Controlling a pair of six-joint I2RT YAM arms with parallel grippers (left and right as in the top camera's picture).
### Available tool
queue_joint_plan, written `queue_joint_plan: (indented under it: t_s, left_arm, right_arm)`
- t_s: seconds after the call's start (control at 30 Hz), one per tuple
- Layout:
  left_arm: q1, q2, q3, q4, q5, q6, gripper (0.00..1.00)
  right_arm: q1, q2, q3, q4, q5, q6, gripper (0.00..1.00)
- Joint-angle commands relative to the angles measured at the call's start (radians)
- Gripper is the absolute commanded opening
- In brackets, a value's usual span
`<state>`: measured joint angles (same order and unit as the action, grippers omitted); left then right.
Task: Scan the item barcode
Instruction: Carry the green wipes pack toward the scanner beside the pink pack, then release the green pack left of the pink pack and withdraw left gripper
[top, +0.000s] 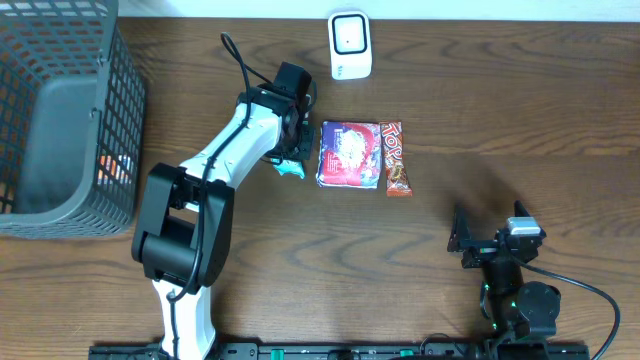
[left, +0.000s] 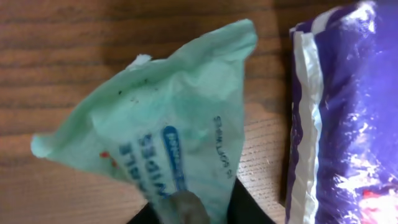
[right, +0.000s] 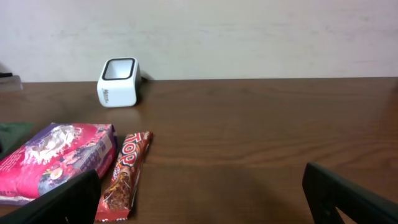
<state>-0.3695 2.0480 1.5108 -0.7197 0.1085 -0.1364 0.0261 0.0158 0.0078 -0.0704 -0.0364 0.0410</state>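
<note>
Overhead view: the left gripper (top: 294, 152) is reaching down at a pale green plastic wipes packet (top: 291, 168) on the brown wooden tabletop (top: 500, 110).
Item: by my reading the packet is the thing to scan. It lies directly under and ahead of the left gripper, crumpled and partly lifted at one corner.
Left gripper state: in the left wrist view its dark fingers (left: 181, 208) meet the packet (left: 174, 124) at the lower edge. I cannot tell whether they pinch the film or stand slightly apart from it.
Right gripper state: the right gripper (right: 205, 199) is spread wide with nothing between its fingers, parked well apart from the goods.
Neighbours: a glossy purple and pink snack bag (top: 348, 154) lies just beside the left gripper on its right side, almost touching the packet. A red chocolate bar (top: 397, 158) lies against the bag's other edge.
Scanner: a white box-shaped barcode scanner (top: 350, 45) stands well beyond the left gripper, towards the wall. A dark grey plastic basket (top: 125, 120) sits off to its other side.
Risk, slip: the film is thin and slack, so a shallow pinch at the edge could let it slide out on the lift.
Risk, snag: the bag is so close that a finger could catch it and drag it along.
Risk, misread: creased film may hide or bend the barcode, which I cannot find in these views.
</note>
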Motion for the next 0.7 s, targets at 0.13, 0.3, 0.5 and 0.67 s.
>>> queue_joint_plan:
  t_s: [0.13, 0.3, 0.5, 0.67]
  left_arm:
    - [0.004, -0.011, 0.014, 0.016, -0.013, -0.003, 0.47]
    - [0.018, -0.082, 0.035, 0.018, -0.017, -0.003, 0.64]
    - [0.064, -0.233, 0.047, 0.048, -0.017, -0.003, 0.73]
    - [0.127, -0.379, 0.047, 0.108, -0.017, -0.003, 0.74]
  right_arm:
    - [-0.003, -0.004, -0.002, -0.004, 0.001, 0.006, 0.99]
    - [-0.003, -0.004, -0.002, -0.004, 0.001, 0.006, 0.99]
    - [-0.003, -0.004, -0.002, -0.004, 0.001, 0.006, 0.99]
    - [-0.003, -0.004, -0.002, -0.004, 0.001, 0.006, 0.99]
